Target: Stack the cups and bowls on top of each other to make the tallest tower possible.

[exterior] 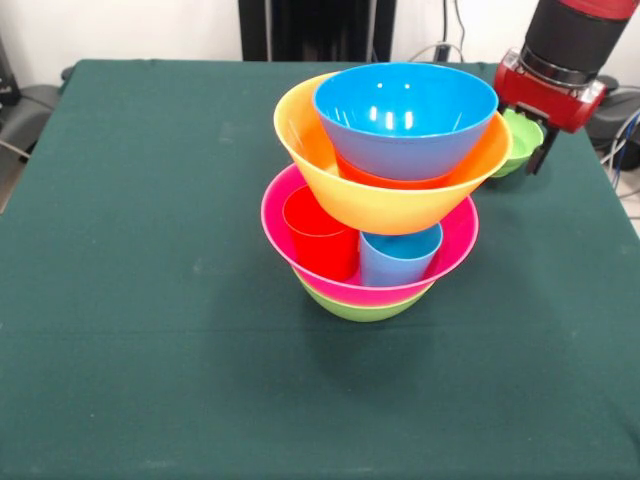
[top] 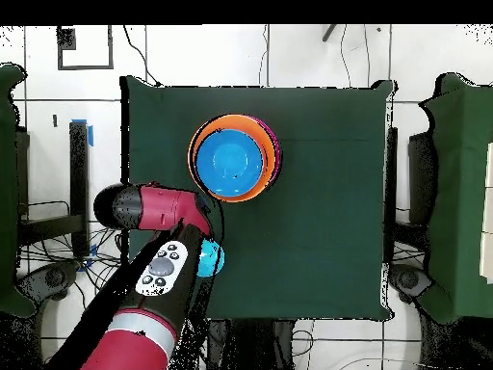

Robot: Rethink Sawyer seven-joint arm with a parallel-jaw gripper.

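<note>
Fingers of the gripper (exterior: 530,150) are mostly hidden behind the small green bowl (exterior: 518,142), and only one dark fingertip (exterior: 541,157) is seen at the right side of this bowl; whether the bowl is held or the fingers are only placed close around it cannot be told. The red and black arm (exterior: 570,50) is seen coming down at the far right corner of the green worktop (exterior: 150,300). The small green bowl is partly covered by the rim of the yellow-orange bowl (exterior: 390,195) in the front view. The tower (exterior: 385,190) is standing near the middle of the worktop. At its bottom a medium green bowl (exterior: 360,308) is placed, and the large pink bowl (exterior: 455,250) is nested in it. Inside the pink bowl a red cup (exterior: 320,240) and a light blue cup (exterior: 400,258) are standing upright, side by side. The yellow-orange bowl is resting on these cups and is tilted. In it an orange bowl (exterior: 385,180) is partly seen, and the blue bowl (exterior: 405,120) is set on top. In the overhead view a light blue object (top: 212,258) is seen beside the arm, but it cannot be identified.
</note>
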